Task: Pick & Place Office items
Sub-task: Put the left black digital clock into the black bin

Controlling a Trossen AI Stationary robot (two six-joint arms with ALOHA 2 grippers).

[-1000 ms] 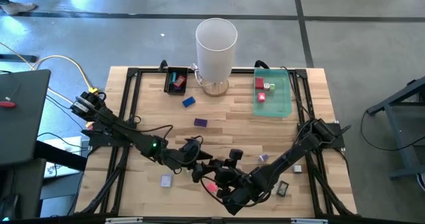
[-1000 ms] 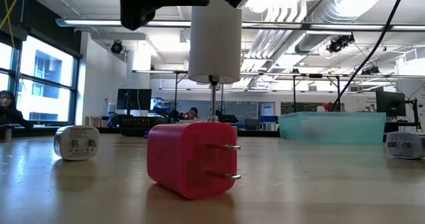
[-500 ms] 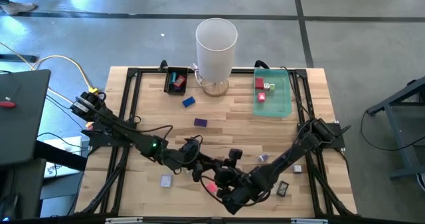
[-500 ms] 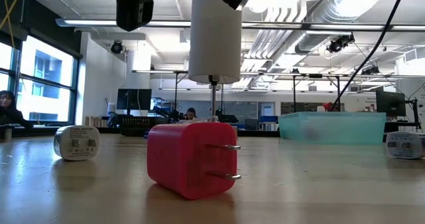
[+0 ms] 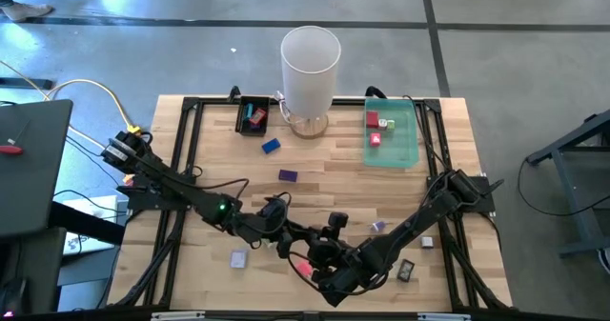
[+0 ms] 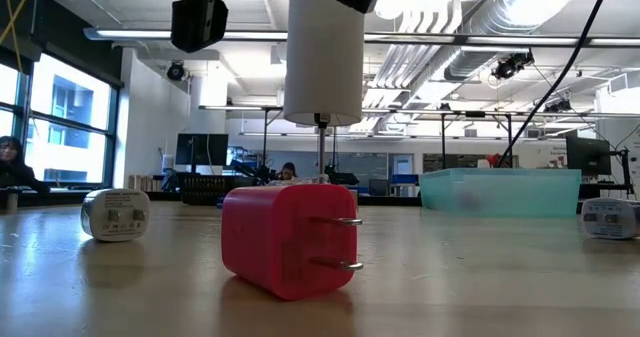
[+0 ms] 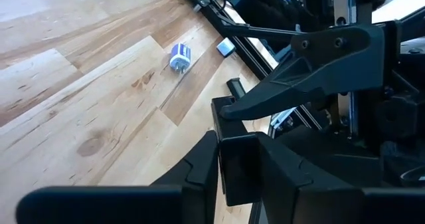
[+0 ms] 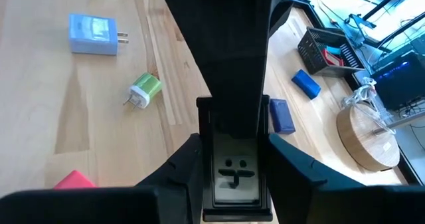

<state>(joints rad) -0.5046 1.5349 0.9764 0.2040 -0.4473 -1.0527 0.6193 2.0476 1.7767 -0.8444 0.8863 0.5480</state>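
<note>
My two grippers meet above the table's near middle, and a small black block point(image 8: 234, 174) with a pale mark on its face hangs between them. My right gripper point(image 5: 322, 249) is shut on it from the right. My left gripper point(image 5: 297, 235) comes in from the left and is shut on the same block point(image 7: 239, 165). A pink plug block point(image 6: 288, 239) lies on the wood below them, its prongs pointing sideways. Loose pieces lie around: a purple block point(image 5: 288, 175), a blue block point(image 5: 271, 146) and a grey charger point(image 5: 237, 259). My left gripper pinches the black block's end point(image 7: 238, 184) between its two fingers point(image 7: 202, 167), coming level from the table's left. The block is lifted clear of the table. My right gripper's fingers are shut on it too. My right gripper pinches the black block's two side faces point(image 8: 211, 184) between its two fingers point(image 8: 188, 167), coming from the table's right. The marked face is toward the wrist camera. The block is clear of the wood, and its far end sits under my left gripper.
A tall white cylinder point(image 5: 310, 69) stands at the far middle, a small black tray point(image 5: 240, 118) to its left and a translucent green tray point(image 5: 408, 142) to its right, both holding red pieces. Small pieces point(image 5: 426, 242) lie near the right arm. A black frame point(image 5: 191, 130) borders the table.
My left gripper has shut: its fingers stood wide around the black block a second ago and now close on it. My right gripper has kept its hold and its place. The pink plug block has not moved.
</note>
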